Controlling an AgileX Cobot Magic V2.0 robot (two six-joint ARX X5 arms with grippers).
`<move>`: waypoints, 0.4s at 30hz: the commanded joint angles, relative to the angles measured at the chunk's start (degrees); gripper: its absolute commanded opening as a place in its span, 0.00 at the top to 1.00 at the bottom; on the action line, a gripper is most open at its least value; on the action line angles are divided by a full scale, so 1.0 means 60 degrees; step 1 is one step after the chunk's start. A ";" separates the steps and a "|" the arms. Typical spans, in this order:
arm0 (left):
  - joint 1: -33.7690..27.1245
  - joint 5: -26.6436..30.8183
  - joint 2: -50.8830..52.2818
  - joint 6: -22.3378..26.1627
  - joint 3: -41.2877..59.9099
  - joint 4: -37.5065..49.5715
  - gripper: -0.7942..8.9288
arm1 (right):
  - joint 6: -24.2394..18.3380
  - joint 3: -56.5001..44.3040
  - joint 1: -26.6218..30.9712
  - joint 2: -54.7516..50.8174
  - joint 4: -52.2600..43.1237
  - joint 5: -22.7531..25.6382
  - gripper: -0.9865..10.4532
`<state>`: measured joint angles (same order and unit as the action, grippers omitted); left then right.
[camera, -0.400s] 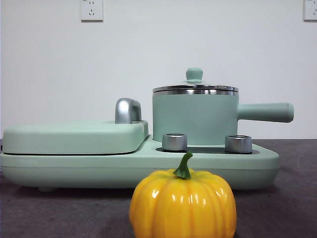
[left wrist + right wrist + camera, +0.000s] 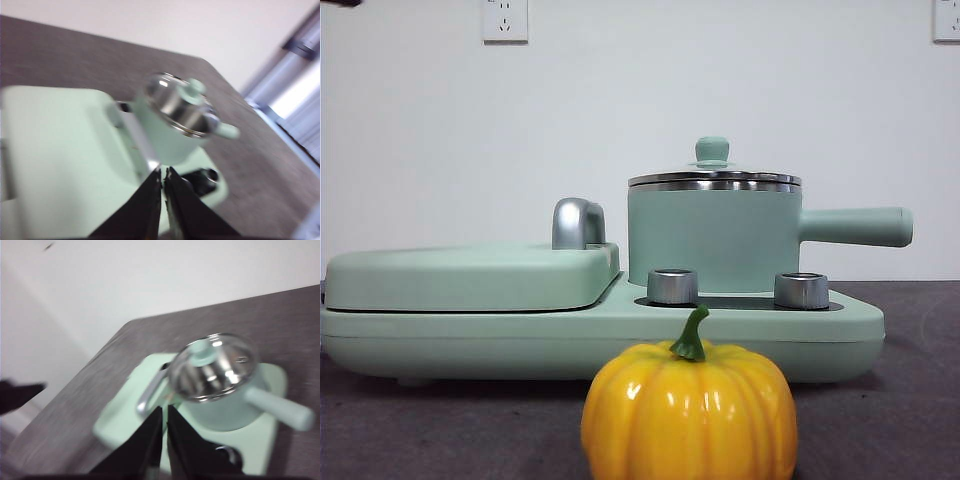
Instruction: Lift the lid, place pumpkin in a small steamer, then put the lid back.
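A big mint-green cooker (image 2: 470,335) sits on the dark table (image 2: 920,400). On one side it has a wide flat hinged cover (image 2: 470,275) with a silver handle (image 2: 577,222).

On the other side stands the small steamer (image 2: 712,238), a round green pot with a long straight handle that sticks out sideways, away from the flat cover.

The lid (image 2: 714,178) is sitting on top of the small steamer (it is see-through glass with a shiny rim and a little green knob in the middle).

The pumpkin (image 2: 689,412) is on the table in front of the cooker, close to the front camera. It is yellow-orange and shiny, with a bent green stem, and nothing is touching it.

Two silver knobs (image 2: 672,286) stand on the cooker just in front of the pot.

The left gripper (image 2: 163,176) is up in the air over the flat cover side, and its two jaws are pressed almost together with nothing between them. The right gripper (image 2: 164,415) is high over the cooker too, with its jaws close together and holding nothing.

A white wall socket (image 2: 505,20) is on the wall behind.
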<state>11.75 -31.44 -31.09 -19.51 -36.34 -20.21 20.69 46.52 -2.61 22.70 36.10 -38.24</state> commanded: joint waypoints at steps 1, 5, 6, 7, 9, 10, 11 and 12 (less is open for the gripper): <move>0.0164 -0.0652 -0.0346 0.0109 -0.0455 0.0047 0.90 | -0.1133 0.0586 -0.0036 0.0273 0.0525 -0.0481 0.90; 0.0372 -0.1045 -0.0630 0.0109 -0.0743 0.0004 0.90 | -0.1763 0.0856 -0.0036 0.0324 0.1082 -0.0561 0.90; 0.0426 -0.1045 -0.0648 0.0109 -0.0761 0.0018 0.89 | -0.1814 0.0856 -0.0036 0.0310 0.1151 -0.0557 0.90; 0.0477 -0.1045 -0.0667 0.0113 -0.0761 0.0025 0.88 | -0.1840 0.0856 -0.0036 0.0310 0.1239 -0.0557 0.90; 0.0535 -0.1045 -0.0681 0.0138 -0.0761 0.0018 0.84 | -0.1847 0.0856 -0.0036 0.0310 0.1432 -0.0557 0.90; 0.0565 -0.1042 -0.0681 0.0138 -0.0761 0.0029 0.76 | -0.1854 0.0856 -0.0036 0.0313 0.1501 -0.0543 0.89; 0.0586 -0.1045 -0.0696 0.0138 -0.0761 0.0055 0.70 | -0.1854 0.0856 -0.0036 0.0317 0.1526 -0.0514 0.85; 0.0612 -0.1045 -0.0739 0.0138 -0.0765 0.0087 0.60 | -0.1847 0.0856 -0.0036 0.0317 0.1534 -0.0419 0.78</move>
<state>15.16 -37.45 -35.09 -19.49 -39.92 -20.47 10.46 50.92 -2.61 24.36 45.67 -40.93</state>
